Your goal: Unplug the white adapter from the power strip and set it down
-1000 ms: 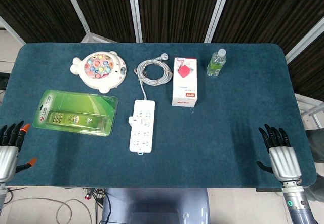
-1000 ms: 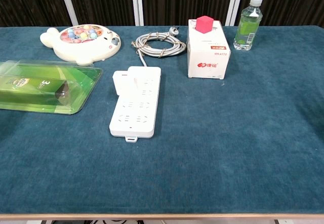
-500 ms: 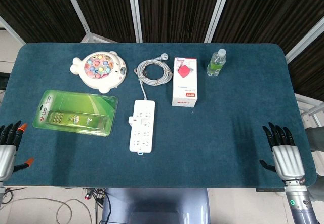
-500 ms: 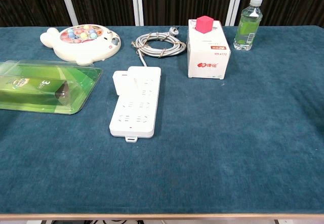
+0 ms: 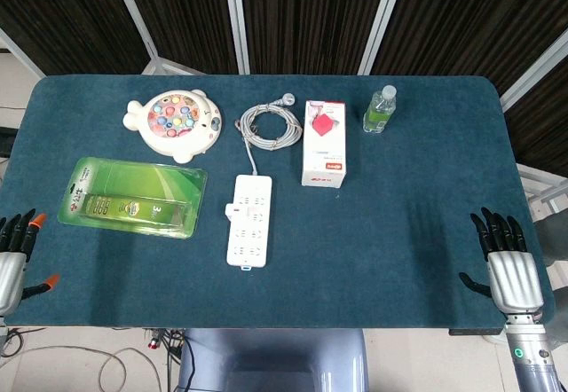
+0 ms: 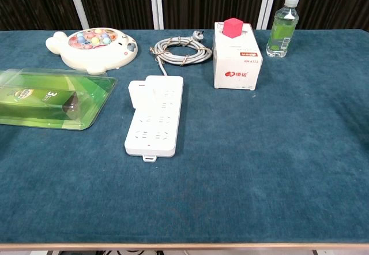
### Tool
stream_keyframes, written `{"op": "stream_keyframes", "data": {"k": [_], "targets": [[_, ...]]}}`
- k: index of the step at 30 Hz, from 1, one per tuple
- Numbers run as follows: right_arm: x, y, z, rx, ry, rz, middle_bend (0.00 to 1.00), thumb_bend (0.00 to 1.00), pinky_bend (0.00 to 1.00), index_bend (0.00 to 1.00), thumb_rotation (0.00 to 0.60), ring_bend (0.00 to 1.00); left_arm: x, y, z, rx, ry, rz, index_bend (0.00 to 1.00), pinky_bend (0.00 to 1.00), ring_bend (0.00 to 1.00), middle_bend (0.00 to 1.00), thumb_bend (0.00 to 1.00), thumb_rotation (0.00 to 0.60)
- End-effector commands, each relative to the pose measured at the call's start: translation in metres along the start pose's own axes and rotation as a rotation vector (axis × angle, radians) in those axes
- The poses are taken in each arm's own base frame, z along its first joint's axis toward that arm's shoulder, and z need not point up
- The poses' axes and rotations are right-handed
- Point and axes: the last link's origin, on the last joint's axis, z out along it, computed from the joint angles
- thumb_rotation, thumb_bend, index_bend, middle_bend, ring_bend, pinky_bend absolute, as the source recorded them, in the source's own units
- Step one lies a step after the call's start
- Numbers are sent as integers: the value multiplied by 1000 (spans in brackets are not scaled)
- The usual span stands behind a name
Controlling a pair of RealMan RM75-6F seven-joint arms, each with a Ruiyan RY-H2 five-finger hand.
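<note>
A white power strip [image 5: 249,219] [image 6: 154,115] lies mid-table, its grey cord coiled [image 5: 269,126] [image 6: 180,51] behind it. The white adapter [image 5: 234,211] [image 6: 138,94] stands plugged into the strip's left side, near its far end. My left hand [image 5: 12,262] hangs at the table's near left corner, fingers spread, holding nothing. My right hand [image 5: 507,263] is at the near right corner, fingers spread and empty too. Both hands are far from the strip and show only in the head view.
Left of the strip lies a green blister pack [image 5: 133,197] [image 6: 46,100]. Behind stand a fish-shaped toy [image 5: 174,121] [image 6: 93,47], a white box with a red block [image 5: 323,142] [image 6: 236,56], and a water bottle [image 5: 380,109] [image 6: 283,26].
Both hands have barely moved. Nothing on the table has moved.
</note>
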Motion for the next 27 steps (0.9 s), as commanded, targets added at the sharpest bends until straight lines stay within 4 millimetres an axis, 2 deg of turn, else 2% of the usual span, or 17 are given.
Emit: {"op": "stream_keyframes", "data": {"k": [1,6,11,14,24,27], "targets": [[-1,-4,1,51,-1,22,0,167,0,0,600,0,0,1,0,-5,-4,-1,0,0,0,0,0,600],[0,-14,5,170,23,64,0,381,64,0,600,0,-1,6,3,-21,-11,8,0,0,0,0,0,600],[-2,-29,16,317,41,45,22,418,117,0,600,15,-1,16,13,-48,-17,13,0,0,0,0,0,600],[-2,-45,23,415,47,17,38,419,118,0,600,28,3,28,24,-83,-16,15,0,0,0,0,0,600],[-10,-107,32,669,-11,-57,46,427,124,0,600,37,18,96,70,-214,-79,-49,0,0,0,0,0,600],[-16,-125,32,725,-34,-67,76,509,149,16,600,64,21,117,81,-248,-97,-81,0,0,0,0,0,600]]}}
